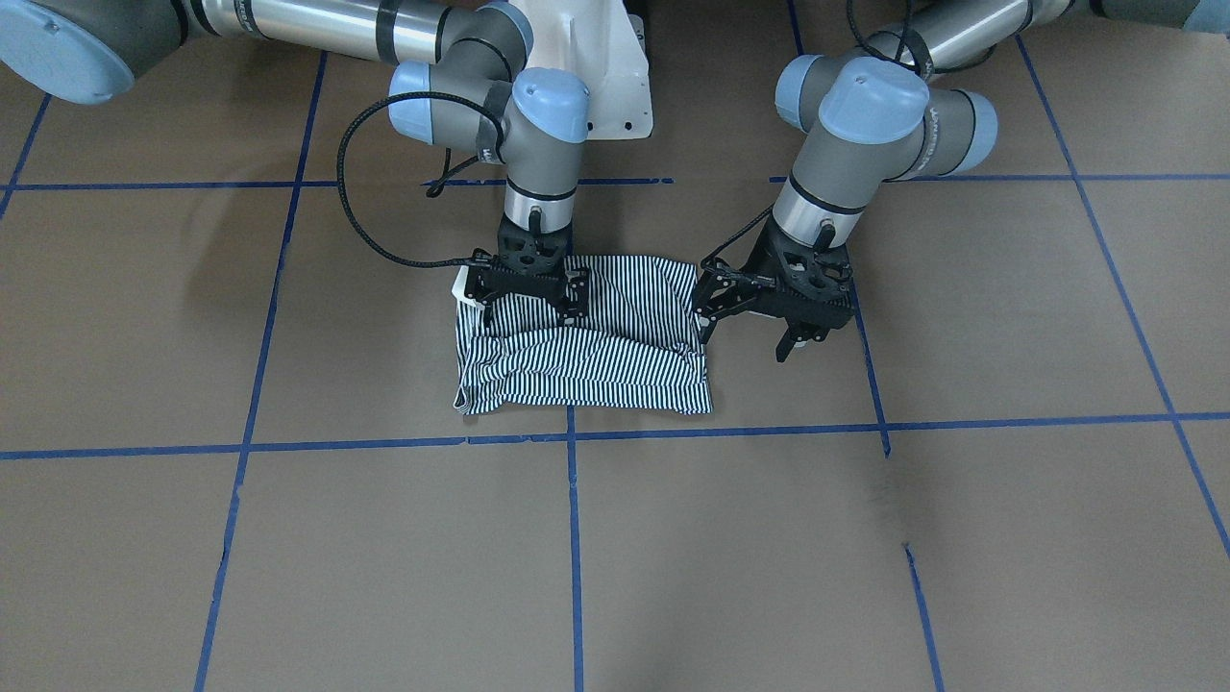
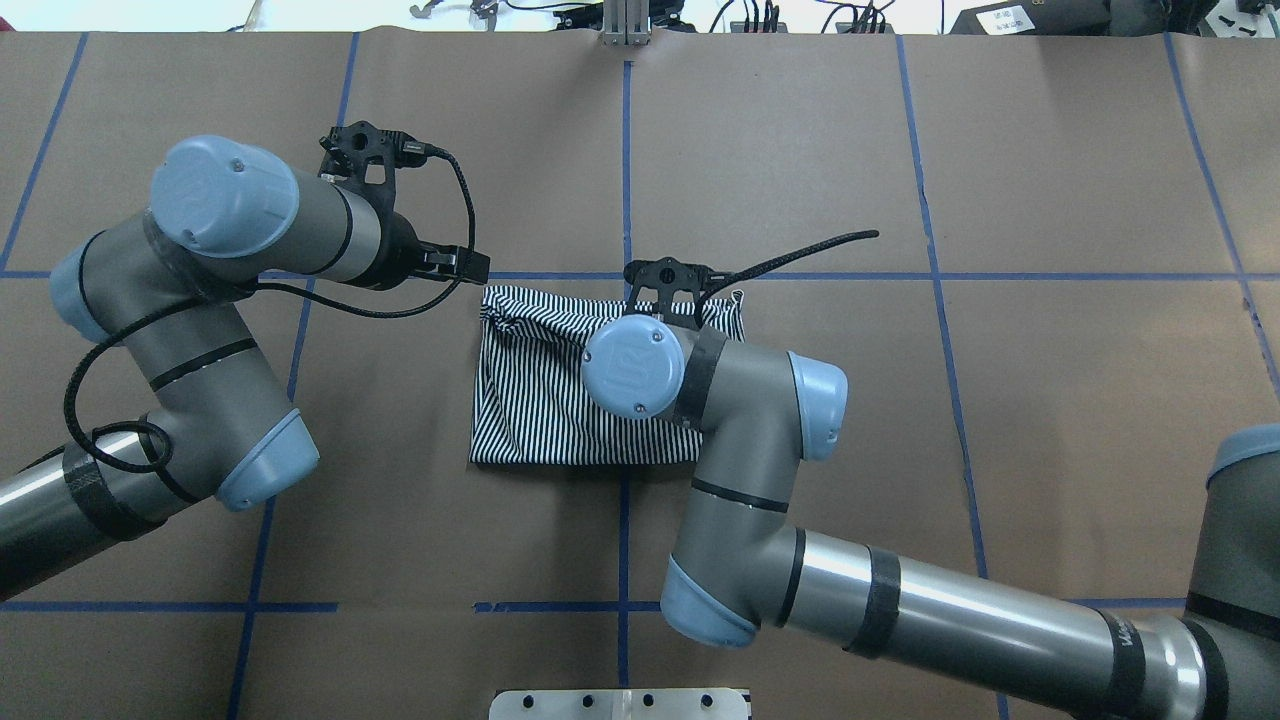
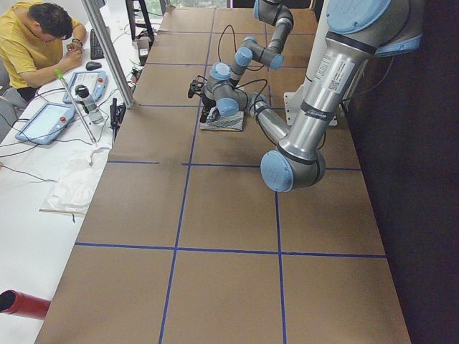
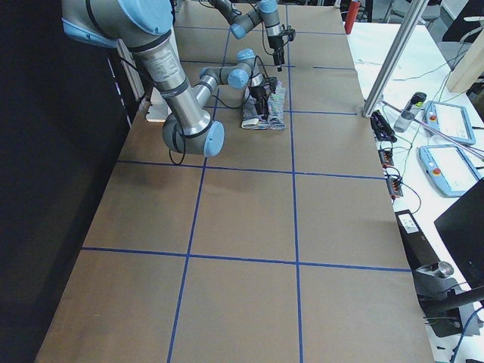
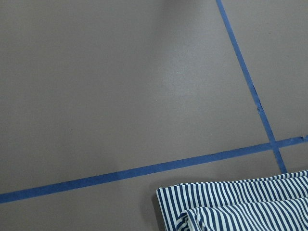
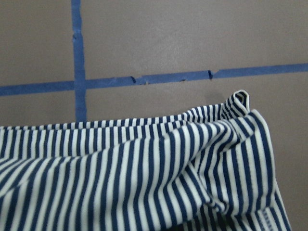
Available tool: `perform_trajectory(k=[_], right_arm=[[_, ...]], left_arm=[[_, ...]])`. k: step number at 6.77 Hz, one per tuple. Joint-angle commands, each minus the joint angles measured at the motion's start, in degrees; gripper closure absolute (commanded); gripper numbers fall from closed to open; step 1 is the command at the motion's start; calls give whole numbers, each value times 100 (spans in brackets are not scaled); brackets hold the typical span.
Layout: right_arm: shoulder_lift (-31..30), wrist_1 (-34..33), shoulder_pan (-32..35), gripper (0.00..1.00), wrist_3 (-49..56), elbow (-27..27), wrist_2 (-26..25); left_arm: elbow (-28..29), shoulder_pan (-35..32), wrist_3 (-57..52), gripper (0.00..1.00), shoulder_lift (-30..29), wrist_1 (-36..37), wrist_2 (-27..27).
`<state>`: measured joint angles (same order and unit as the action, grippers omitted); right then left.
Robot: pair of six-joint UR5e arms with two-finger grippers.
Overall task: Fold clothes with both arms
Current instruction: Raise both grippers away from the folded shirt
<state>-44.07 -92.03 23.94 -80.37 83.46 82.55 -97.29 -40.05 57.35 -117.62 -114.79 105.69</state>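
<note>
The striped polo shirt (image 1: 596,370) lies folded into a rough rectangle at mid-table, with rumpled layers; it also shows in the overhead view (image 2: 540,400). My right gripper (image 1: 530,309) points down onto the shirt's robot-side edge with its jaws spread, and it grips nothing that I can see. In the overhead view its fingers are hidden under the wrist. The right wrist view shows bunched striped cloth (image 6: 144,178) and the taped table. My left gripper (image 1: 748,341) is open and empty, hovering just off the shirt's side edge. The left wrist view shows a shirt corner (image 5: 231,207).
Brown paper table (image 1: 865,557) is marked with blue tape lines (image 1: 575,538). A white pedestal (image 1: 605,77) stands at the robot's side. A seated operator (image 3: 36,43), pendants and bottles are on a side table beyond the far edge.
</note>
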Motion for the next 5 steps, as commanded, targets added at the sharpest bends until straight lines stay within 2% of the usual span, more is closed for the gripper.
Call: perform_trajectory(k=[1,2,3,4,5], right_arm=[[641,18,757,0,388,-966,522],[880,45,1197,0,538,-1546,769],[995,45,1645,0,923,-1883,1163],[988,1,1971,0,1170,-1886,1646],[944,36,2009,0,1286,-1834,1712]], left_arm=[[0,6,13,0,2,0,-5],[8,23,83,0,11,0,-5],[113,58,162,0,-32,35,-22],[123,198,154,0,-50,79,-57],[140,469,276,0,-94,210,-258]])
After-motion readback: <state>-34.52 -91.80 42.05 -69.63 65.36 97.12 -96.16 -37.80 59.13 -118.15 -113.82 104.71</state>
